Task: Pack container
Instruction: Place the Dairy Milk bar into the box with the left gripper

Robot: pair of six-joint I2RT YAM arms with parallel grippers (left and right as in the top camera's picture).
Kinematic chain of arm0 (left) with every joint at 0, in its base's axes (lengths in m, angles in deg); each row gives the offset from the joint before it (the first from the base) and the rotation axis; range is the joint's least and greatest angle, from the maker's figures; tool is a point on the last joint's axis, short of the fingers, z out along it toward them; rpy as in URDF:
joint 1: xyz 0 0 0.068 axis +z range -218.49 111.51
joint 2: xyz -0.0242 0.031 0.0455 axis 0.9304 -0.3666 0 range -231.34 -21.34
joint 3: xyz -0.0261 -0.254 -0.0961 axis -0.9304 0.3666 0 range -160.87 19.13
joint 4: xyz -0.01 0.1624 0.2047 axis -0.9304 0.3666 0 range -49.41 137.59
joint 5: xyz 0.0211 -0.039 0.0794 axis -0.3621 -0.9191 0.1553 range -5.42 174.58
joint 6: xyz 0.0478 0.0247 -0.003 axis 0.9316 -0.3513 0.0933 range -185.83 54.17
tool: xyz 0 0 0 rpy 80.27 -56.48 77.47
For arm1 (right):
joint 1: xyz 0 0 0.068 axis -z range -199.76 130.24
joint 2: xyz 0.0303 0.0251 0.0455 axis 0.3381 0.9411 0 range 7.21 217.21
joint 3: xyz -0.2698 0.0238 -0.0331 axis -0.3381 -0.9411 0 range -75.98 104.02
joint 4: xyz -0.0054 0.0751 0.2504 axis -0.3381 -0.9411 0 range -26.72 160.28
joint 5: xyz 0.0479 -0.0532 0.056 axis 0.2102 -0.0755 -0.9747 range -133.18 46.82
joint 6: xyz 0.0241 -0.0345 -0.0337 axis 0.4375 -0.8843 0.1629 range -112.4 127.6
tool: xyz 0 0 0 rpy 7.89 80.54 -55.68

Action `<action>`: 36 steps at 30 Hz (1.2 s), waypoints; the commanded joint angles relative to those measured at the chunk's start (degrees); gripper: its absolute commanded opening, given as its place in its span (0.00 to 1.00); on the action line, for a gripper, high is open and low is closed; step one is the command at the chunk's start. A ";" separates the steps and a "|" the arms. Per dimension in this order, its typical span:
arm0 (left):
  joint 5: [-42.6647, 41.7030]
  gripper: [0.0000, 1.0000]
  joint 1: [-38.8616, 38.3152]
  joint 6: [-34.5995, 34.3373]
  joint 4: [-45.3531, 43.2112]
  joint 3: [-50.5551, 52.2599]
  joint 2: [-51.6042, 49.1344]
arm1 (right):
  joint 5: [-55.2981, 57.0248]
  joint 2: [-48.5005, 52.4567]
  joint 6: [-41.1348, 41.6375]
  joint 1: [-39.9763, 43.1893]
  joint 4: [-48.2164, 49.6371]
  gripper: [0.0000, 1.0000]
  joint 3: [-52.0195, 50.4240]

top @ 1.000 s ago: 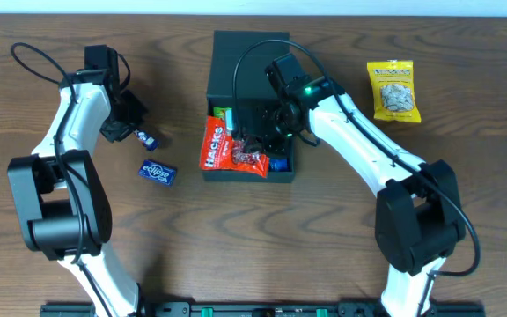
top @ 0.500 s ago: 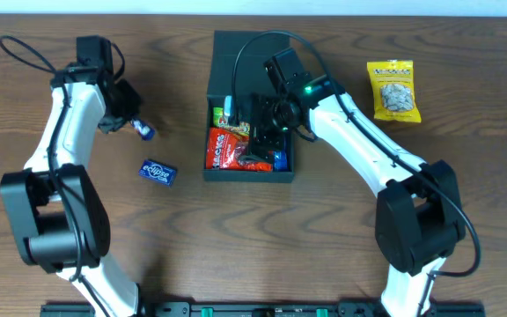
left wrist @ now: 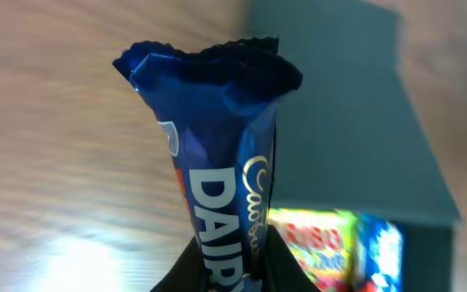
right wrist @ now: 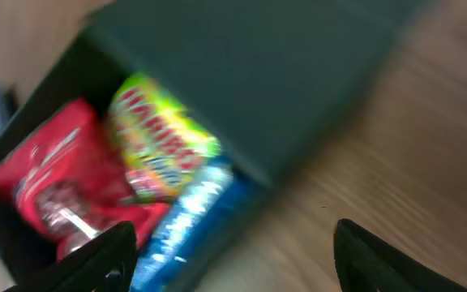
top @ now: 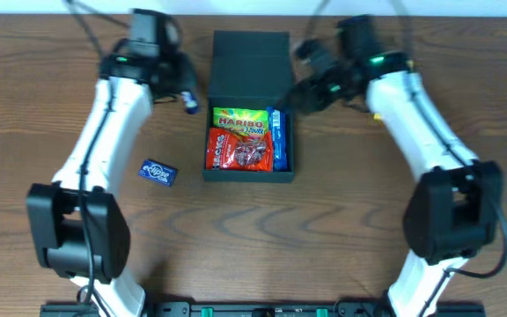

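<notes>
**Three packets in, one bar in hand, two packets left on the table**

The container (top: 250, 57), a dark teal-green, matte, roughly square rigid box, sits at the upper centre of the overhead frame with its flap lid folded back towards the top edge. Its open compartment holds a yellow-green Haribo sweet bag (top: 240, 121), a glossy red snack packet (top: 236, 151) below it, and a narrow blue wrapper (top: 278, 141) along the right wall.

The left gripper (left wrist: 227, 272) is clamped on the lower end of a dark blue foil chocolate bar (left wrist: 217, 162), held upright just beside the box's upper left corner. The right gripper (right wrist: 233, 243) hangs near the upper right corner, jaws spread wide with nothing between them.

Judged from this, packing is well along. The bar has yet to go in, a small flat blue packet (top: 157, 172) lies at left of centre on the brown wooden table (top: 324, 229) and a yellow one at the right, and the lid is not yet shut.
</notes>
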 commanded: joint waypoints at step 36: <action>-12.44 0.90 -22.80 -6.49 -2.25 -3.02 -7.93 | -4.00 -1.99 13.16 16.41 -0.22 0.99 1.09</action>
